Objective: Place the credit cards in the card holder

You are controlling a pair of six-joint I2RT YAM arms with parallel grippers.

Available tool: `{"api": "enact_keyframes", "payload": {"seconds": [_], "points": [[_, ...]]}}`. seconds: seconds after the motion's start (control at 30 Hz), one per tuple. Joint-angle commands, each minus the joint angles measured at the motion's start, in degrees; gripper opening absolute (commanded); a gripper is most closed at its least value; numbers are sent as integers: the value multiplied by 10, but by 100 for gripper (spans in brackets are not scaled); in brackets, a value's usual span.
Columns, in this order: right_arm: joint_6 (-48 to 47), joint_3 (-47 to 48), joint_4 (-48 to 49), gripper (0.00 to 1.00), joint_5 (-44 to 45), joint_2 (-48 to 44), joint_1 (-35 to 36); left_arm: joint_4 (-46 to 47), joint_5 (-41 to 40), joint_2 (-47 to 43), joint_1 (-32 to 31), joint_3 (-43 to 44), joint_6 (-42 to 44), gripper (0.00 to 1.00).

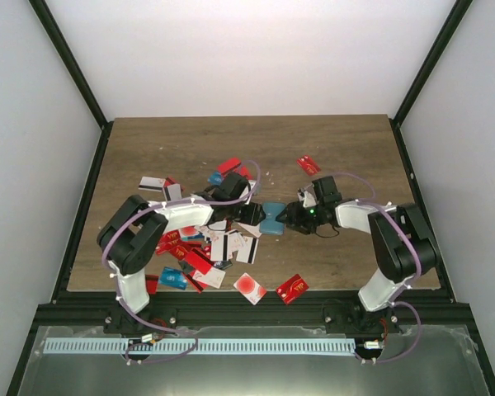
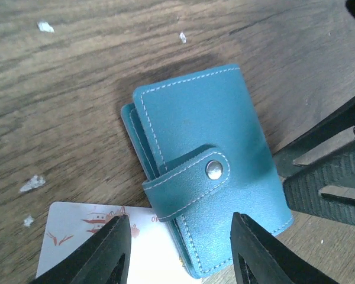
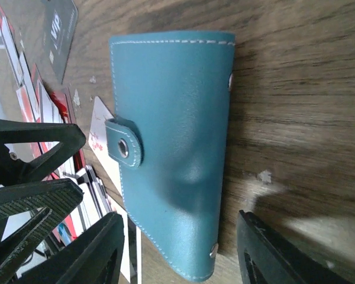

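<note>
Left end effector [image 2: 180,218] straddles card holder [image 2: 207,148].

"VIP" in pale letters on dark grey card [image 3: 60,34], red print on white card [image 2: 77,239] illegible

Closed teal-blue stitched leather card holder [image 3: 171,136] flat on brown wooden table [image 3: 296,118], right gripper [image 3: 180,222] spread astride one end, red and white plastic credit cards [image 3: 32,97] alongside

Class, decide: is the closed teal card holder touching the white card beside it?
Touching. The left wrist view shows the card holder lying over a corner of the white card.
</note>
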Motion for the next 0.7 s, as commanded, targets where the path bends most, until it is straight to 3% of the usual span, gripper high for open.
{"api": "enact_keyframes", "payload": {"seconds": [0.0,0.27,0.43,0.67], "points": [[8,-8,41,50,-56,35,-8,22,31,17,-6,-15,2,49],[15,-25,73,19,-69,72,-15,36,47,45,-10,-22,5,46],[9,-20,72,2,-87,67,-19,39,22,9,-12,-31,3,48],[-8,3,49,1,-117,19,-19,19,-36,-66,-9,-32,10,64]]}}
